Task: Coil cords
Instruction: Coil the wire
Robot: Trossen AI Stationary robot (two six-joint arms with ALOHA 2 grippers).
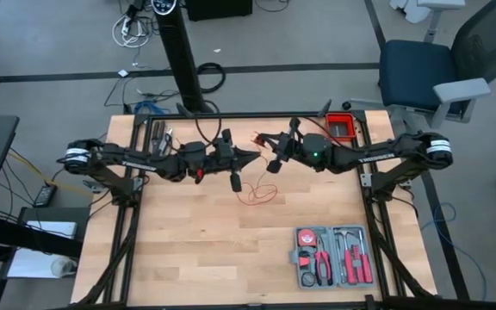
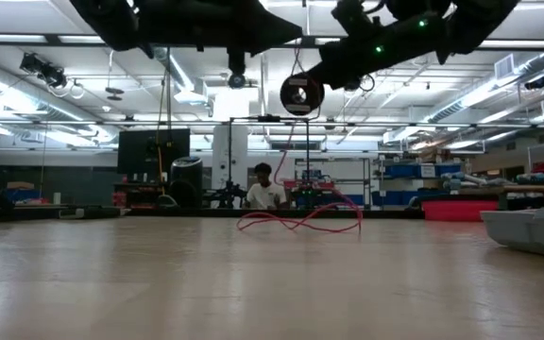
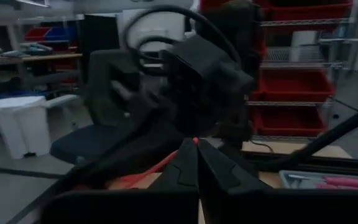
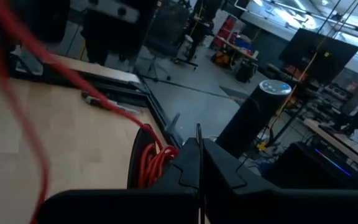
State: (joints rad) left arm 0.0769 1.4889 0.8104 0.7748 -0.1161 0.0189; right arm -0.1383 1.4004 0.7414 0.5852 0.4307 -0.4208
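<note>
Pale wood counter [image 1: 196,250] fills the foreground, a grey tool case [image 1: 332,256] sitting at its near right corner. Farther in, we see loose loops of the red cord [image 1: 259,195] lying on the boards mid-counter, with a strand rising to the arms held above. We have the left hand [image 1: 250,153] and the right hand [image 1: 263,139] meeting just beside each other over the counter's far half. The right hand's fingers [image 4: 197,163] are pressed together on a small bundle of red turns; the left fingers [image 3: 194,165] look pinched on the cord too. To coil well, we judge, the right should keep its bundle firm while the left feeds slack in even turns, avoiding snags. Beyond the counter, a person [image 2: 263,188] sits in the workshop.
</note>
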